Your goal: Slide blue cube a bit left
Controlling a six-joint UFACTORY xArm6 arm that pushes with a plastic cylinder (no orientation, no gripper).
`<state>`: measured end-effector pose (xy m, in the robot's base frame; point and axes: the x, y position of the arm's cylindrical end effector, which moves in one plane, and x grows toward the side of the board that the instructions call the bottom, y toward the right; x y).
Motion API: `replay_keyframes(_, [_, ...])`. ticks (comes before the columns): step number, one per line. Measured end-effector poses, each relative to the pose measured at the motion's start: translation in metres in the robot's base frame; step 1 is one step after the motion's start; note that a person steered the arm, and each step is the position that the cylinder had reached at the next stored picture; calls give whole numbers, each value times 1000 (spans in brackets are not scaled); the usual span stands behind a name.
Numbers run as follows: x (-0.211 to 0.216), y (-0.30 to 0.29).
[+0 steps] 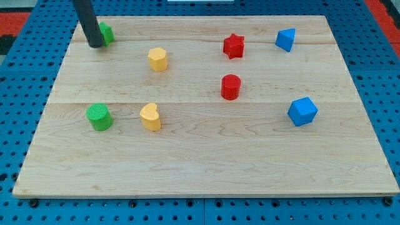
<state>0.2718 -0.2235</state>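
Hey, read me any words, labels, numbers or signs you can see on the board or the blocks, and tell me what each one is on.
None: no text, number or sign shows on the wooden board, on any coloured block such as the blue cube, or on my tip.

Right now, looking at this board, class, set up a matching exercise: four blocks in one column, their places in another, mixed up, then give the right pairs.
Blocks:
1. blue cube
2. red star
3. green cylinder
4. yellow heart

Places:
A. beside the green cylinder, on its right in the view
B. near the view's right edge, halfway down the board
C. lower left of the view
D. near the view's top, right of centre

Pairs: 1-B, 2-D, 3-C, 4-A

My tip is at the view's top left, far from the blue cube.
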Motion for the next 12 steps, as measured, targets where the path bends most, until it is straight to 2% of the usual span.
replay_keyframes(1, [-13,-4])
replay_keyframes(3, [1,-4])
replay_keyframes(4, [38,-29])
replay_keyframes(5, [57,-43])
replay_keyframes(6, [84,-36])
replay_keyframes(7, [117,8])
replay_keyframes(8, [125,51])
replay_keyframes(10, [118,171])
replay_keyframes(12, [86,297])
